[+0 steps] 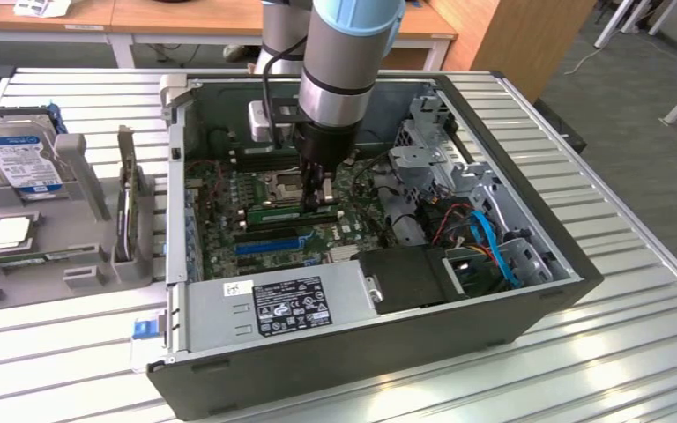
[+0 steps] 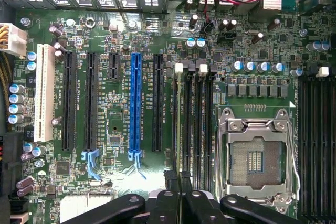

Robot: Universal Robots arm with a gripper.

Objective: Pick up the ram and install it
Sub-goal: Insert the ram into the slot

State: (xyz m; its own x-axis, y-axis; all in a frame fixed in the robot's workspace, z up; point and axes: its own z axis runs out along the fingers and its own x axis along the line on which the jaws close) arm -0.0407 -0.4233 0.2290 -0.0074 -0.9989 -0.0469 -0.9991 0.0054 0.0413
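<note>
Pinching the ram (image 1: pixel 278 212) mid-length along its top edge, the narrowly closed gripper (image 1: pixel 318 203) hangs over the memory slots (image 2: pixel 197 124). Light and stiff, the stick is likely fragile at its contacts.

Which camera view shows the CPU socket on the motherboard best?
The wrist view: the CPU socket faces the camera, so its metal frame and the contacts inside are plain. In the exterior view the CPU socket is a small silver square seen at a slant.
</note>
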